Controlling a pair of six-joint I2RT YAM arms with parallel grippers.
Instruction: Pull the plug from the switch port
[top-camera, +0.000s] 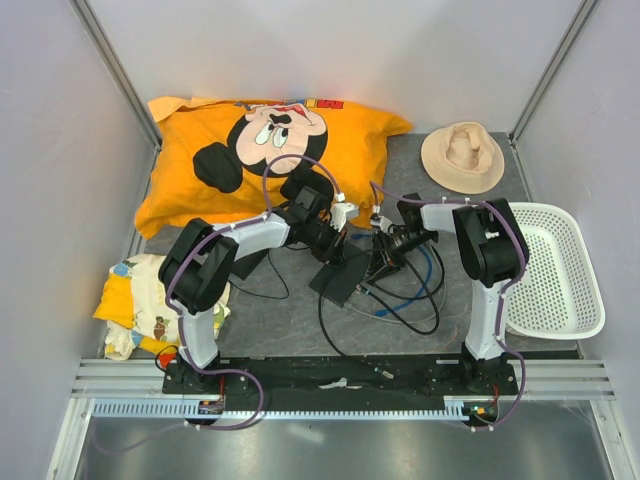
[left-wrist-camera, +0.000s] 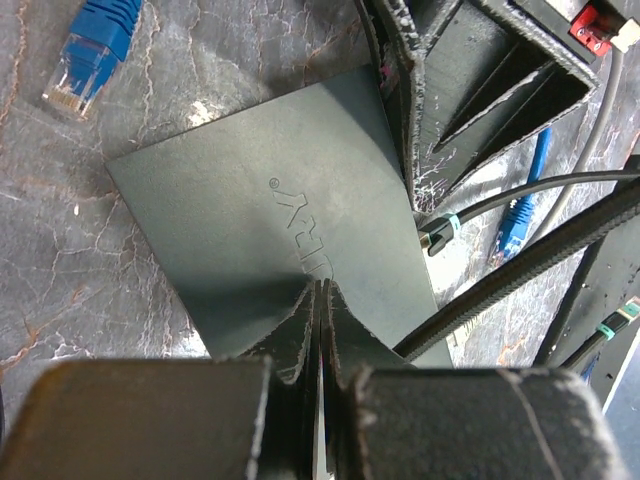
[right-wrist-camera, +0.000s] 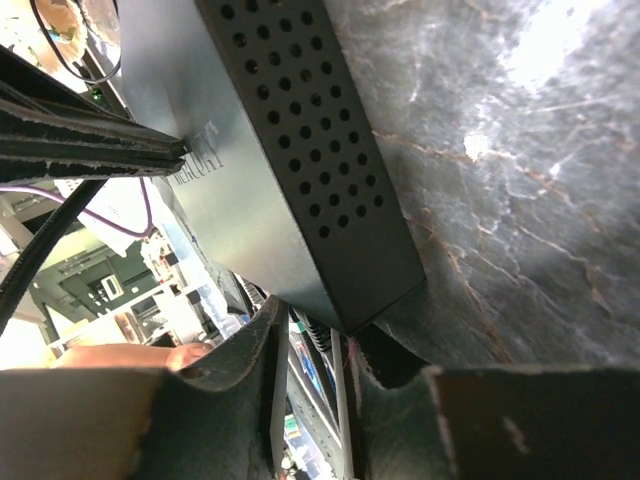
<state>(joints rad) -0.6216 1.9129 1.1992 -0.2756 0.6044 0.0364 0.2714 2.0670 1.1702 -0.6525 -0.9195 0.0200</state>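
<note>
Switch (left-wrist-camera: 250, 220) sits pinned under your left gripper (left-wrist-camera: 318, 290), fingers together; plug probably not out yet; right gripper (right-wrist-camera: 318, 325) closure: can't tell.

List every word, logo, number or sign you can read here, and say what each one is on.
"ERCURY" followed by "®": embossed on the top of the switch. The left gripper covers the start of the word.
Red lettering along the far edge of the orange pillow: too small to read.
No other text can be read.
</note>
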